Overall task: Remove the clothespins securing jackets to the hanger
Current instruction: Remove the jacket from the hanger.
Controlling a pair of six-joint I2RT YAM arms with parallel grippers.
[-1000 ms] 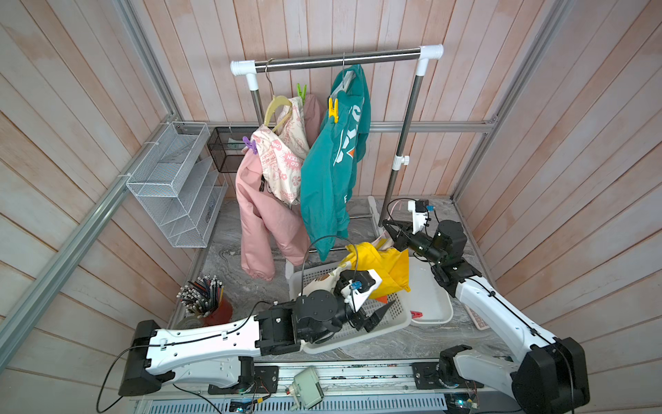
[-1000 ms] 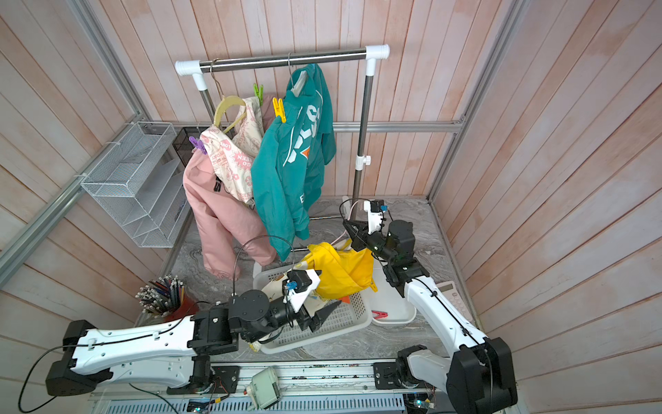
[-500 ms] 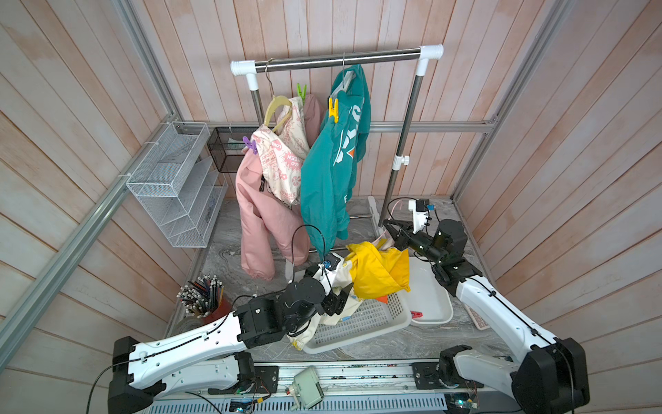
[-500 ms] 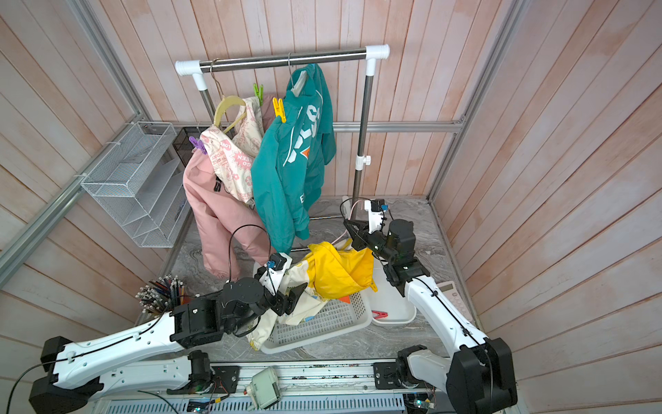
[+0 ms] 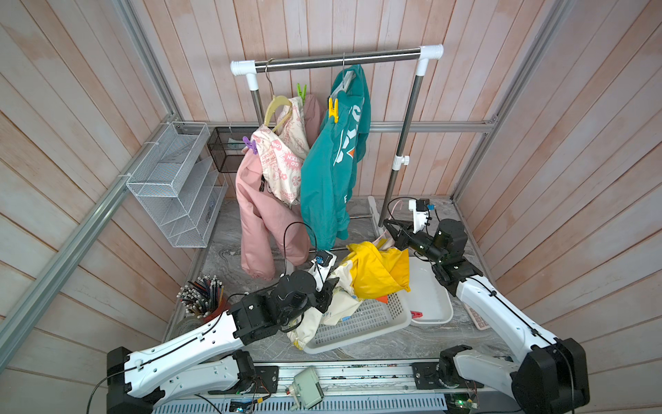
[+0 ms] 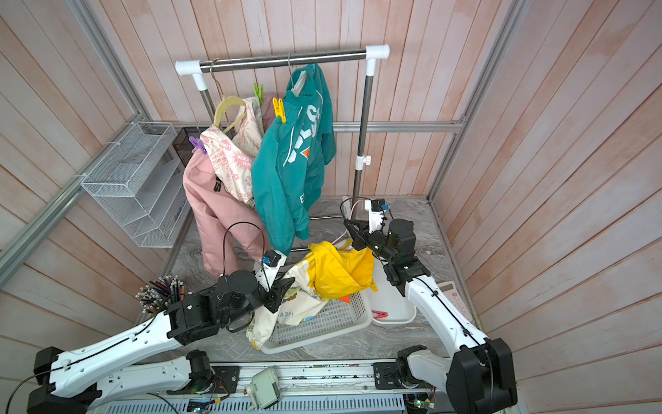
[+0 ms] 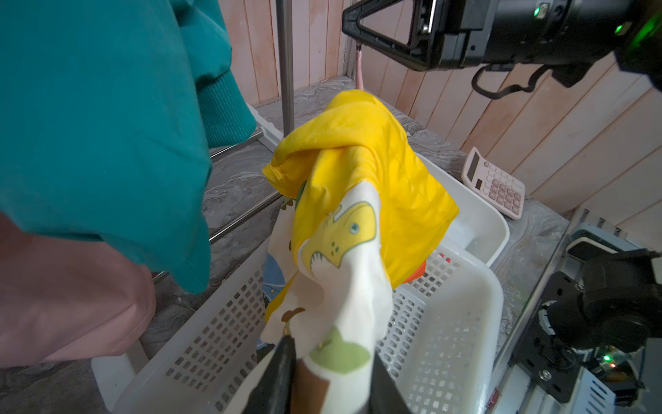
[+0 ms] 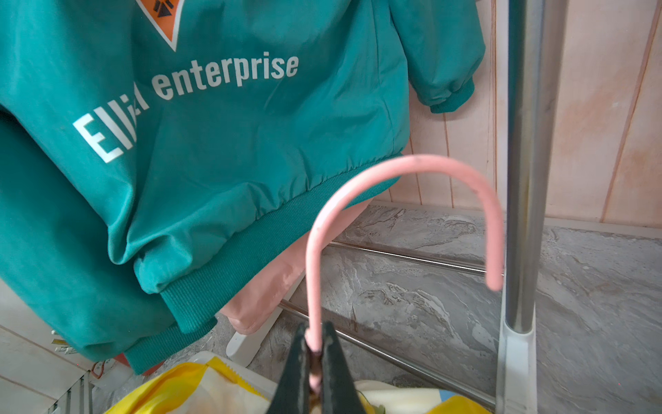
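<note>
While the right gripper [image 8: 315,346] clamps the pink hanger hook [image 8: 412,166], the left gripper [image 7: 331,365], closing on the white dinosaur-print cloth, should tug gently toward the basket [image 7: 215,337].

A white perforated basket [image 5: 365,317] and a white tray [image 5: 430,297] are set just beside each other on the grey marbled counter [image 5: 376,346]. A pink calculator [image 5: 478,319] is laid near the tray, and a cup of pencils [image 5: 202,299] is stood well apart.
</note>
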